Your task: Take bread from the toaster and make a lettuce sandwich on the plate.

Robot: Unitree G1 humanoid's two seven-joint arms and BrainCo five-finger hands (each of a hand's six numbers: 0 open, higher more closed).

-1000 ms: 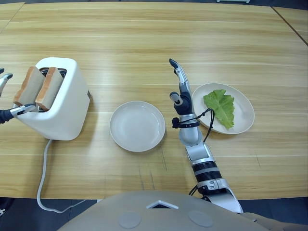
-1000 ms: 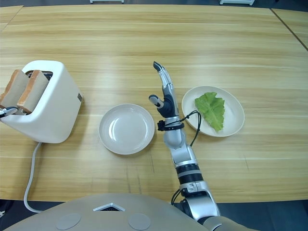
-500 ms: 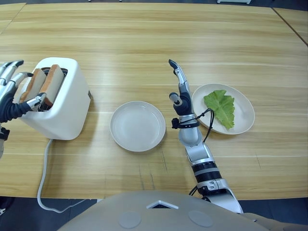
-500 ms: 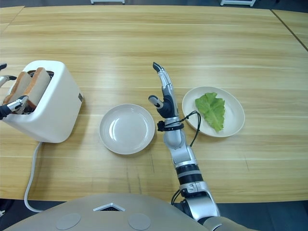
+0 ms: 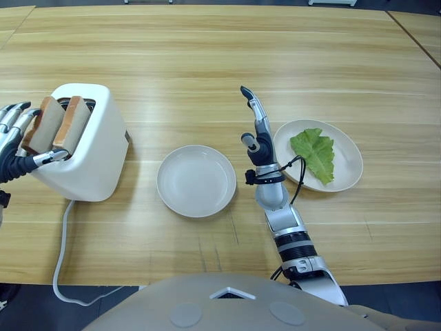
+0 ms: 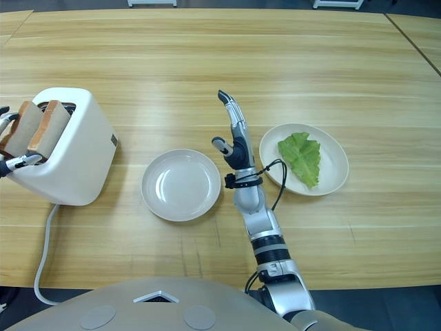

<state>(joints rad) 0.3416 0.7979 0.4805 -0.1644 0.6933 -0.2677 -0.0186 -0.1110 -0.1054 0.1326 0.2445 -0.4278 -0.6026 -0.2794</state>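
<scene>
Bread point(image 5: 58, 125) is being fetched from the toaster point(image 5: 96, 155): left hand point(image 5: 12, 148) beside the outer slice point(image 5: 40, 127), grasp not discernible, right hand point(image 5: 258, 138) spread open, lift to the plate point(image 5: 196, 181) next

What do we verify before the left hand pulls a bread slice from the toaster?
1. Two brown bread slices standing up out of the white toaster: ok.
2. Left hand at the outer slice, grip firm: cannot tell.
3. Round white empty plate free for the bread: ok.
4. Green lettuce leaf lying on the second white plate: ok.
5. Right hand open, upright between the plates, off the toaster-to-plate path: ok.
6. White cord trailing toward the robot, away from the plates: ok.
</scene>
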